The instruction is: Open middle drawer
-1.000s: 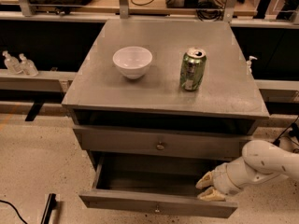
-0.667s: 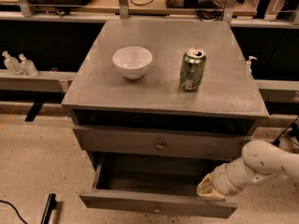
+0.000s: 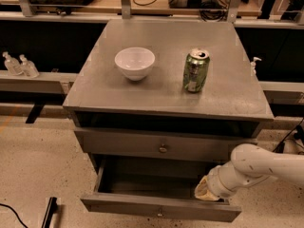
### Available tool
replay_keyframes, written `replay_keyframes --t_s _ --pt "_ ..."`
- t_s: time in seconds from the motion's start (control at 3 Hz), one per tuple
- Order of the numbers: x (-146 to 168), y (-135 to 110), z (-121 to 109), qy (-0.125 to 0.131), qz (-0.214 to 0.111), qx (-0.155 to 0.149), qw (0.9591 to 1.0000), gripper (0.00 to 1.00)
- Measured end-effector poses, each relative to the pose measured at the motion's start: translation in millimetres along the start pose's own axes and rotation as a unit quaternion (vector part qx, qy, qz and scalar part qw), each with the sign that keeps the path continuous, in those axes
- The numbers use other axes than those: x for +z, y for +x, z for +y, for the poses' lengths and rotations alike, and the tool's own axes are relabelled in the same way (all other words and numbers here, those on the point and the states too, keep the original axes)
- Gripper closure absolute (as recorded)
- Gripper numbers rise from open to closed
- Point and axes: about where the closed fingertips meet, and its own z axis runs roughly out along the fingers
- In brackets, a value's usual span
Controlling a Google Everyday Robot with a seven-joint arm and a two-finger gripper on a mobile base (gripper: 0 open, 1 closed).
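The middle drawer [image 3: 124, 205] sits pulled out, the claw [image 3: 205, 191] inside its right corner, its fingers shut. Next it must move further left, staying in the drawer.

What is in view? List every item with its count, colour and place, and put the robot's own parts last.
cabinet: one, grey, centre of view
bowl: one, white, on the cabinet top, left of the can
can: one, green, upright on the cabinet top, right of the bowl
upper drawer: one, grey, shut, under the cabinet top
middle drawer: one, grey, pulled out, below the upper drawer
small bottles: two, clear, on the ledge at far left
pump bottle: one, pale, on the ledge at the right
arm: one, white, reaching in from the right
end effector: one, pale, at the right end of the middle drawer, just behind its front
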Motion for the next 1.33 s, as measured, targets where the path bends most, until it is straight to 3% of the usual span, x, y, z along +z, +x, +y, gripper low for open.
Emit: replay_keyframes --t_s 0.67,1.33 --pt "24.9 7.5 -13.6 0.016 0.039 0.014 0.9990 1.00" --pt "59.1 17.2 -6.1 -0.021 0.054 0.016 0.9982 1.00"
